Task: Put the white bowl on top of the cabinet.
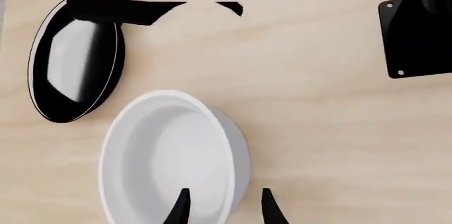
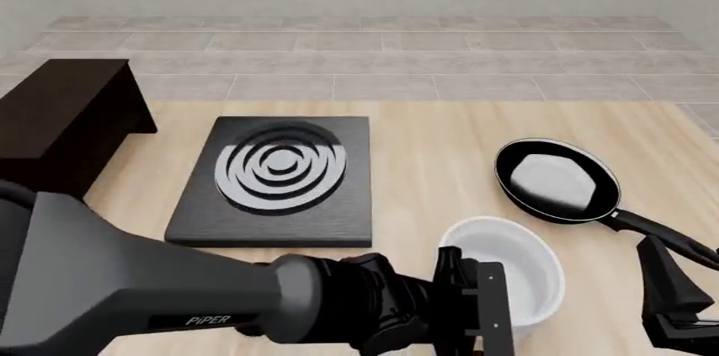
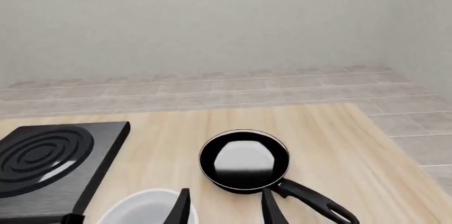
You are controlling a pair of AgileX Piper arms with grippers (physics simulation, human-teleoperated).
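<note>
Left wrist view: the white bowl [image 1: 173, 158] is sitting on the wooden table [image 1: 318, 144], beside the black frying pan [image 1: 74, 65]. The left gripper [image 1: 224, 208] is hovering with its fingers spread, one fingertip over the bowl's interior, the other outside the wall; whether they are touching the rim cannot be told.

Front view: the left arm [image 2: 146, 289] is reaching across the near edge toward the bowl [image 2: 506, 268], which is lying between the stove plate [image 2: 279, 178] and the pan [image 2: 558, 181]. The cabinet [image 2: 62, 120] is standing at far left, well apart from the bowl.

Right wrist view: the right gripper [image 3: 224, 208] is hanging with fingers parted, holding nothing, above the table near the pan [image 3: 244, 160] and bowl [image 3: 148, 208].
</note>
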